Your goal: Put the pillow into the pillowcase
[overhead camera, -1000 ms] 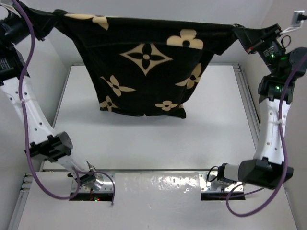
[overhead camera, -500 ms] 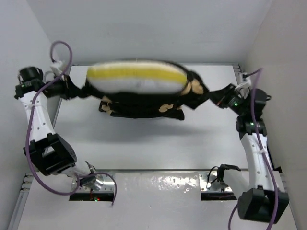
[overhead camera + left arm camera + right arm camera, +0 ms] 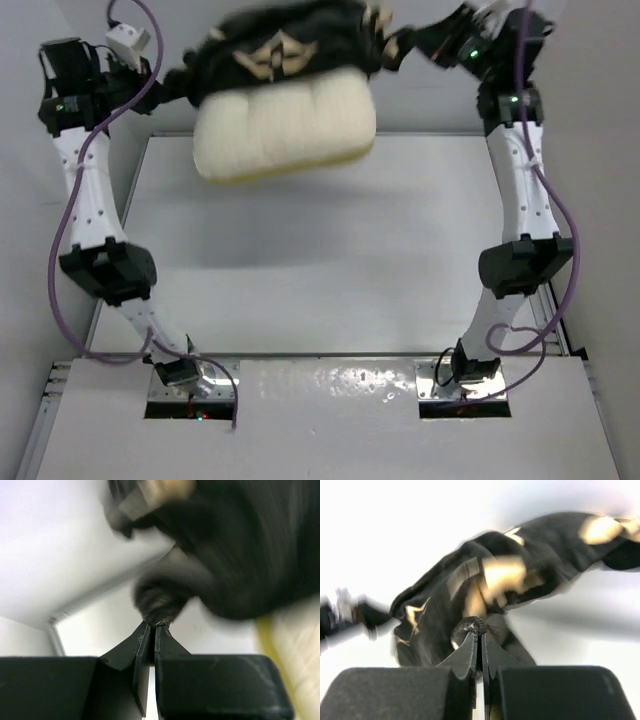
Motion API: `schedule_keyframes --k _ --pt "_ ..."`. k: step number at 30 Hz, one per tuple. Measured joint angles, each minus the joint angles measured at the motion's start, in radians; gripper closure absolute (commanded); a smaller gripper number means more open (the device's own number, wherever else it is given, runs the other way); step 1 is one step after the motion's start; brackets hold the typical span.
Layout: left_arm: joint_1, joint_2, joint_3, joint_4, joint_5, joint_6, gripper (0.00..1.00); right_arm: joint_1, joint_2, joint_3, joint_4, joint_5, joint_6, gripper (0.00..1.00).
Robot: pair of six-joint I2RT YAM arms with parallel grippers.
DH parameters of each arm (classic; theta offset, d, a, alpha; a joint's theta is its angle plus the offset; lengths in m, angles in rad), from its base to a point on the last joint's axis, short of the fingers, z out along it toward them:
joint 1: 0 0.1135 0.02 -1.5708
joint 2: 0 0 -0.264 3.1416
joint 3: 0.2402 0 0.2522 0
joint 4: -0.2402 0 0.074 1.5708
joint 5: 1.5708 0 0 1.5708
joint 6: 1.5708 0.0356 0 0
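We see the left claw (image 3: pixel 151 628) and right claw (image 3: pixel 479 632) each pinching a pillowcase (image 3: pixel 285 45) corner, jaws closed; between them hangs the pillow (image 3: pixel 285 125).

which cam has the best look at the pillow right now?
Top external: most of the pillow shows, a cream slab hanging out below the bunched pillowcase. Left wrist catches only a blurred cream sliver with yellow piping at its right edge. Right wrist shows just pillowcase fabric, no pillow.
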Motion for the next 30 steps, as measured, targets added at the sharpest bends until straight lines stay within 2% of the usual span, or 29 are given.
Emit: schedule_keyframes --k 1,3,5,7,11,13,16,19,21,23,25,30 --pt "0.002 -0.071 -0.074 0.098 -0.015 -0.038 1.00 -0.034 0.043 0.132 0.055 0.008 0.055 1.00" --pt "0.002 -0.168 -0.109 0.163 -0.032 -0.092 1.00 -0.105 0.024 0.179 0.140 0.005 0.141 1.00" --pt "0.013 -0.187 0.007 0.176 -0.028 -0.141 1.00 -0.177 -0.099 0.027 0.219 0.009 0.204 1.00" --pt "0.033 -0.181 0.098 0.178 0.003 -0.169 1.00 -0.243 -0.257 -0.197 0.283 0.001 0.264 1.00" --pt "0.079 -0.157 0.138 0.077 0.096 -0.173 1.00 -0.285 -0.457 -0.548 0.345 -0.059 0.344 1.00" --pt "0.103 -0.149 0.116 0.013 0.175 -0.196 1.00 -0.294 -0.470 -0.607 0.330 -0.106 0.365 1.00" --pt "0.120 -0.108 0.052 -0.039 0.285 -0.253 1.00 -0.299 -0.426 -0.561 0.281 -0.162 0.389 1.00" --pt "0.170 -0.113 -0.037 0.125 0.410 -0.413 1.00 -0.346 -0.383 -0.433 0.279 -0.172 0.423 1.00" --pt "0.203 -0.153 -0.166 0.439 0.499 -0.669 1.00 -0.388 -0.383 -0.386 0.325 -0.169 0.461 1.00" --pt "0.248 -0.177 -0.244 0.668 0.566 -0.851 1.00 -0.442 -0.404 -0.376 0.389 -0.150 0.486 1.00" --pt "0.286 -0.179 -0.246 0.777 0.612 -0.942 1.00 -0.473 -0.442 -0.404 0.435 -0.126 0.502 1.00" --pt "0.307 -0.190 -0.234 0.930 0.663 -1.065 1.00 -0.443 -0.490 -0.473 0.484 -0.118 0.518 1.00"
